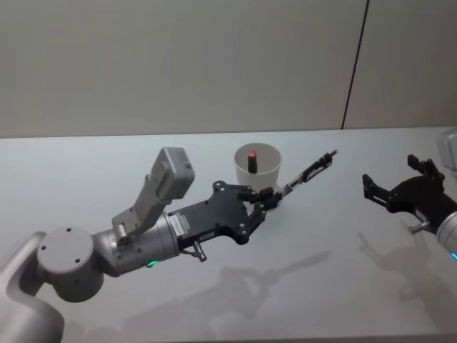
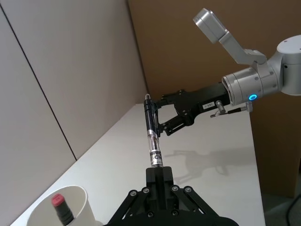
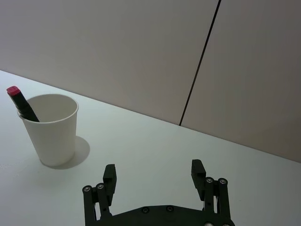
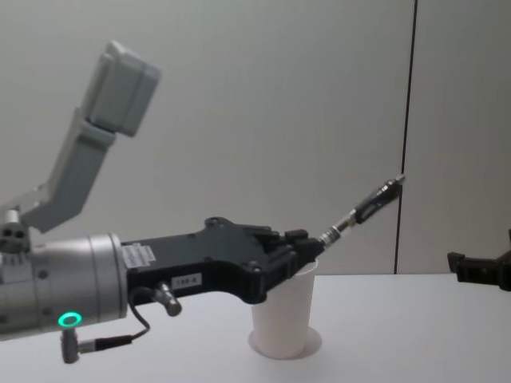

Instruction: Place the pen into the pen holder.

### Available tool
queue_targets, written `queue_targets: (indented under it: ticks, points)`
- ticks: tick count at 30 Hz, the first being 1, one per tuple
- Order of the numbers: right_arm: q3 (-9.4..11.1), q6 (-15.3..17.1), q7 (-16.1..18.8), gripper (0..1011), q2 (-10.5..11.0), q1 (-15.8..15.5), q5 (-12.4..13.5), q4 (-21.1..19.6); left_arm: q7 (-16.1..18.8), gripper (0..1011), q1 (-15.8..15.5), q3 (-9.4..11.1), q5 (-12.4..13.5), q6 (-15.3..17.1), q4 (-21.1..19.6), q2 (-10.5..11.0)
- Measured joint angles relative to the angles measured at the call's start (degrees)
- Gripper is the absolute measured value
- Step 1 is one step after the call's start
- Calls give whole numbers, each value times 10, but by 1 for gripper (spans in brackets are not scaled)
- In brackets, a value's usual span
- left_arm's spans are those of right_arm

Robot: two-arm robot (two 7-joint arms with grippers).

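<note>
Though in left gripper (image 2: pixel 159 169), pen (image 2: pixel 151 129), lower end hidden.

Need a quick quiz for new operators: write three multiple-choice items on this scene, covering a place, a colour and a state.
1. Where is the pen?
A) fully inside the cup
B) held by the left tool near the cup's rim, slanting up and away
C) in the right tool

2. What colour is the cap of the marker standing in the cup?
A) red
B) blue
C) green

3. How is the right tool?
A) open and empty
B) shut on the pen
C) shut on the cup

Key:
1 B, the pen sticks out of the left tool's grip.
2 A, a red tip shows above the rim.
3 A, a wide bare gap shows in it.
</note>
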Motion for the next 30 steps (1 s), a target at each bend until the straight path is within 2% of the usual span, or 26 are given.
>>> queue_targets:
  ticks: [9, 15, 30]
  points:
    - [0, 0, 0, 1001, 0, 0, 0, 0, 4, 99, -10, 9, 22, 4, 9, -10]
    - [0, 0, 0, 1001, 0, 0, 0, 0, 29, 99, -10, 15, 39, 0, 6, -14]
    - [0, 0, 0, 1001, 0, 0, 0, 0, 59, 99, -4, 25, 57, -9, -7, -16]
